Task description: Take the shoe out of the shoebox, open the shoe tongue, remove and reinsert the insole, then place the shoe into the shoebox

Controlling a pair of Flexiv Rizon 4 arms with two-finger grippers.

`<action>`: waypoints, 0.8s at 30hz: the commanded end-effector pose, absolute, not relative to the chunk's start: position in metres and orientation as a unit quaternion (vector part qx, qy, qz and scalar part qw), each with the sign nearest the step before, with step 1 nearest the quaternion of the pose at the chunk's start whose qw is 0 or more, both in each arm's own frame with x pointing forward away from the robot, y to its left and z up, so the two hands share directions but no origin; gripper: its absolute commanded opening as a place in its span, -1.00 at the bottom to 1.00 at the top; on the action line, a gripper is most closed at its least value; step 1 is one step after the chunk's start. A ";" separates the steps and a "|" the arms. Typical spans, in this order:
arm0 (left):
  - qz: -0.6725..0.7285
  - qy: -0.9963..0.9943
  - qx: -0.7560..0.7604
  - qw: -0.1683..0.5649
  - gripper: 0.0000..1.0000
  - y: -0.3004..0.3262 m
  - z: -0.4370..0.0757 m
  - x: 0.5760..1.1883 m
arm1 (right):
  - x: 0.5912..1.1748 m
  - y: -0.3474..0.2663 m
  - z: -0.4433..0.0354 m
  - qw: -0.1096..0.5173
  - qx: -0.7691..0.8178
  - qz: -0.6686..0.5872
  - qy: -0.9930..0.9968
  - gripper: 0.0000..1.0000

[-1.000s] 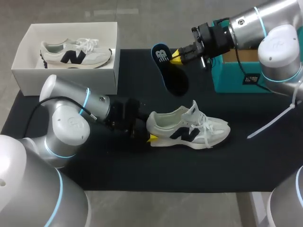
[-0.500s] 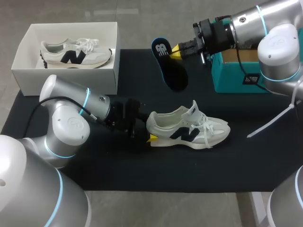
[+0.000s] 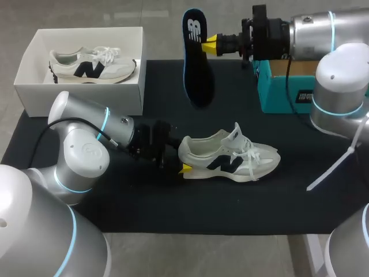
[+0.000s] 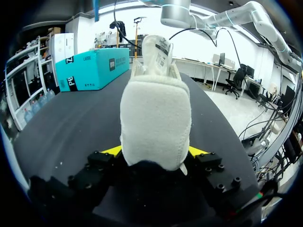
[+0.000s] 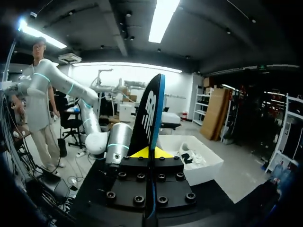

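**Insole out, putting it back comes next**

Judged to be midway through the insole step: removed, not yet back in. Grips the insole (image 3: 195, 57) at its heel end in the right claw (image 3: 212, 45), yellow tips pressed together on it from both sides, edge-on in the right wrist view. Holds it high over the far side of the table (image 3: 173, 213), toe end hanging down. Clamps the left claw (image 3: 183, 168) on the heel of the shoe (image 3: 230, 156), one yellow tip each side, pinning it on its sole near the middle, toe to the right, tongue pulled up.

Calls next, most likely, for bringing the insole nearer and lower, tipping the toe end toward the shoe's mouth and sliding it forward under the tongue. Needs the left grip kept firm so the shoe cannot skid right.

Shows open black mat between the hanging insole and the shoe. Puts a teal box (image 3: 288, 95) just right of that path, close under the right arm. Keeps the white shoebox (image 3: 86, 99), with a second shoe (image 3: 92, 64) inside, well off at the far left. Leaves spare mat between the shoe and the near edge.
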State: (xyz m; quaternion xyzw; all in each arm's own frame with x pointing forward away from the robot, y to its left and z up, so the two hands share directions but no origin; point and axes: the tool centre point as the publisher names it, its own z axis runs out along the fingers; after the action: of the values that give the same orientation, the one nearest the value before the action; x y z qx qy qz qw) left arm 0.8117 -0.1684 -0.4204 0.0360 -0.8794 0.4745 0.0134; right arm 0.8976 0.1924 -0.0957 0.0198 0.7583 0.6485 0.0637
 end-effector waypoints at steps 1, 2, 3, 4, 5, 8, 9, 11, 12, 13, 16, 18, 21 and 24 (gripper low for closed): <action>0.474 -0.880 0.036 0.013 -1.00 -0.169 -0.420 0.811 | 0.868 0.188 -0.086 0.063 0.069 0.662 0.744 -1.00; 0.474 -0.880 0.036 0.013 -1.00 -0.169 -0.420 0.811 | 0.861 0.189 -0.082 0.057 0.079 0.664 0.741 -1.00; 0.474 -0.880 0.036 0.013 -1.00 -0.169 -0.420 0.811 | 0.856 0.189 -0.078 0.050 0.080 0.662 0.743 -1.00; 0.474 -0.880 0.036 0.013 -1.00 -0.169 -0.420 0.811 | 0.851 0.188 -0.075 0.043 0.083 0.661 0.744 -1.00; 0.474 -0.880 0.036 0.013 -1.00 -0.169 -0.420 0.811 | 0.847 0.187 -0.072 0.038 0.089 0.658 0.746 -1.00; 0.474 -0.880 0.036 0.013 -1.00 -0.169 -0.420 0.811 | 0.835 0.183 -0.066 0.027 0.100 0.650 0.753 -1.00; 0.474 -0.880 0.036 0.013 -1.00 -0.169 -0.420 0.811 | 0.832 0.181 -0.064 0.024 0.103 0.646 0.756 -1.00; 0.474 -0.880 0.036 0.013 -1.00 -0.169 -0.420 0.811 | 0.825 0.178 -0.062 0.022 0.117 0.644 0.756 -1.00; 0.474 -0.880 0.036 0.013 -1.00 -0.169 -0.420 0.811 | 0.821 0.177 -0.061 0.019 0.123 0.643 0.755 -1.00; 0.474 -0.880 0.036 0.013 -1.00 -0.169 -0.420 0.811 | 0.817 0.176 -0.060 0.014 0.130 0.642 0.755 -1.00; 0.474 -0.880 0.036 0.013 -1.00 -0.169 -0.420 0.811 | 0.806 0.174 -0.055 0.011 0.144 0.639 0.756 -1.00; 0.474 -0.880 0.036 0.013 -1.00 -0.169 -0.420 0.811 | 0.801 0.174 -0.050 0.027 0.145 0.652 0.744 -1.00; 0.474 -0.880 0.036 0.013 -1.00 -0.169 -0.420 0.811 | 0.801 0.174 -0.050 0.027 0.145 0.652 0.744 -1.00; 0.474 -0.880 0.036 0.013 -1.00 -0.169 -0.420 0.811 | 0.801 0.174 -0.050 0.027 0.145 0.652 0.744 -1.00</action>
State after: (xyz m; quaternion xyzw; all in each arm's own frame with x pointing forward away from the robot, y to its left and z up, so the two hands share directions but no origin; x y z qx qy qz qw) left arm 0.8117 -0.1685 -0.4204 0.0360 -0.8794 0.4745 0.0134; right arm 0.8054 0.1730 -0.0480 0.1347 0.7462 0.6518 0.0161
